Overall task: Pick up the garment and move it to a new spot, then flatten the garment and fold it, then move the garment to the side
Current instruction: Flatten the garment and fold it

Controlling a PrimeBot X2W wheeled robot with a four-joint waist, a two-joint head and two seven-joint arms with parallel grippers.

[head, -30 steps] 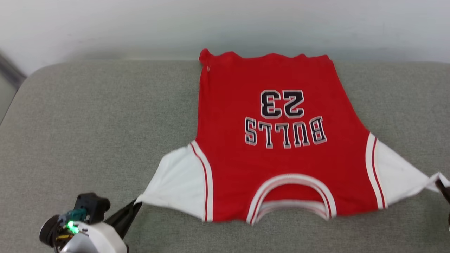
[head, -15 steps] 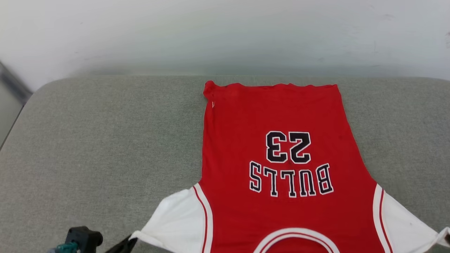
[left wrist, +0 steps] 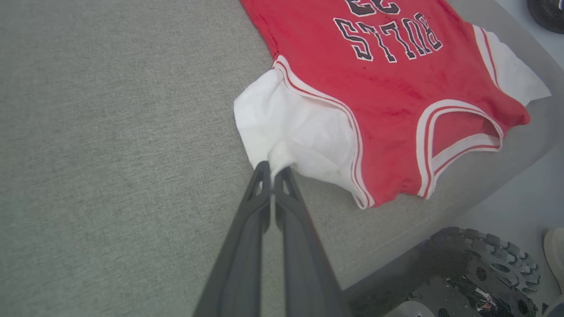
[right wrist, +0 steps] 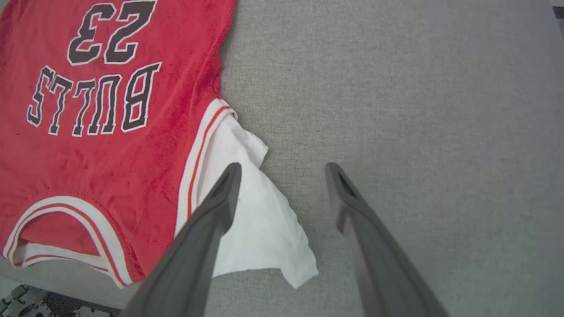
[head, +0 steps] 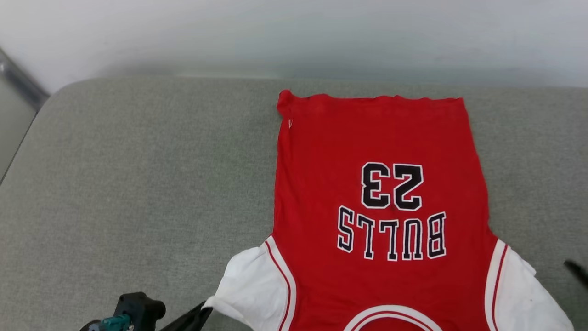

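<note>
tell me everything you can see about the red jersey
The garment is a soft red jersey with white short sleeves, red-and-white striped trim at armholes and neckline, and dark white-edged "BULLS 23" lettering. It lies mostly flat on the grey cushion, collar toward the robot. The left gripper is shut on the bunched tip of one sleeve; the right gripper stands open by the other, gripping nothing.

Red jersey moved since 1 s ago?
Yes: bright red soft jersey slid toward the robot; hem now short of the far edge of the grey fabric cushion.
</note>
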